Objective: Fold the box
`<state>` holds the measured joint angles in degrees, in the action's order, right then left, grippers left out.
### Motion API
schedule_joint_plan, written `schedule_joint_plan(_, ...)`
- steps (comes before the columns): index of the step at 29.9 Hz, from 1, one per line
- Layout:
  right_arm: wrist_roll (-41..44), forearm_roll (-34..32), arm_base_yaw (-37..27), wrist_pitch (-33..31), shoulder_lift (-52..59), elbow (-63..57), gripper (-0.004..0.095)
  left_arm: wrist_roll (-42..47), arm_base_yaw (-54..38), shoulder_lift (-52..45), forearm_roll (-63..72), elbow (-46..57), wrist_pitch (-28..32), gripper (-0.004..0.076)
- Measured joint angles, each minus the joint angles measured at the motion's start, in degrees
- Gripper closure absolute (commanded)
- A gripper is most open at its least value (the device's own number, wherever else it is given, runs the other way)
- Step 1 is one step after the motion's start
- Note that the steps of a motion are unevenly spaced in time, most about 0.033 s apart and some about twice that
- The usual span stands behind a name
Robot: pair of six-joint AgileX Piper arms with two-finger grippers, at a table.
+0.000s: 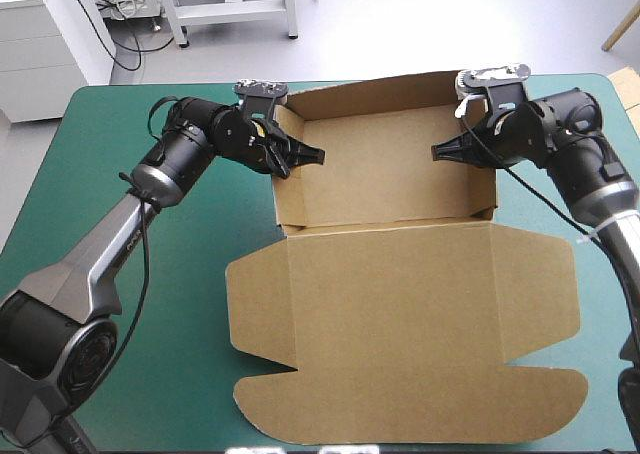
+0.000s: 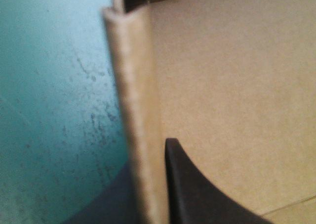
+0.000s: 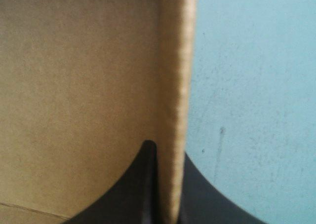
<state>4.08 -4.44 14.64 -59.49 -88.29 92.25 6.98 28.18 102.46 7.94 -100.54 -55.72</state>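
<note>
**Pinching both side walls: tips for setting the fold**

So the box (image 1: 385, 174) is held up toward the far edge of the teal-green cover (image 1: 180, 304). It's already an open tray, with its lid (image 1: 400, 314) lying flat on the near side. My left claw (image 1: 305, 157) is all but pressed together on the left wall (image 2: 138, 110), one black finger (image 2: 192, 189) inside the tray and the other outside. My right claw (image 1: 447, 150) pinches the right wall (image 3: 175, 86) the same way. Both walls stand upright and look doubled over along the top edge.

My guess is this is the crease-setting bit. Here's what I reckon works:
- Squeeze both sides evenly at once so the tray doesn't skate sideways.
- Grip close to the top fold rather than low down.
- Don't pull outward, or the tucked flap may pop free.

Board is springy, so a firm pinch beats a quick one. I can't tell from here whether the flaps are locked in at the floor, so I'd let go gently.
</note>
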Motion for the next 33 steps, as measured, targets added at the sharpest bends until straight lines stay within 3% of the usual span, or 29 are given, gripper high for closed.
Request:
schedule_joint_plan(16,-0.6,4.0,0.0,-2.5,-13.3,0.0,0.0924,-2.4,-0.5,7.1,-2.3,0.0,-5.4,0.0729)
schedule_joint_plan(20,-0.9,4.4,0.0,-3.4,-15.0,0.0,0.0878,-2.8,-0.5,8.9,-1.9,0.0,-6.7,0.0611)
schedule_joint_plan(23,-1.7,4.4,0.0,-3.6,-15.9,0.0,0.0732,-4.9,-0.5,9.8,-1.6,0.0,-8.0,0.0443)
schedule_joint_plan(27,-3.0,6.3,0.1,-4.4,-16.3,0.0,0.0388,-7.7,-0.4,10.0,-0.5,0.0,-8.2,0.0232)
schedule_joint_plan(30,-3.3,8.0,0.5,-4.4,-16.4,0.0,0.0177,-8.2,0.0,10.0,0.5,-0.1,-8.5,0.0195)
schedule_joint_plan(33,-3.4,9.2,0.7,-4.4,-16.4,0.0,0.0102,-8.3,0.2,10.0,1.2,-0.1,-9.3,0.0195)
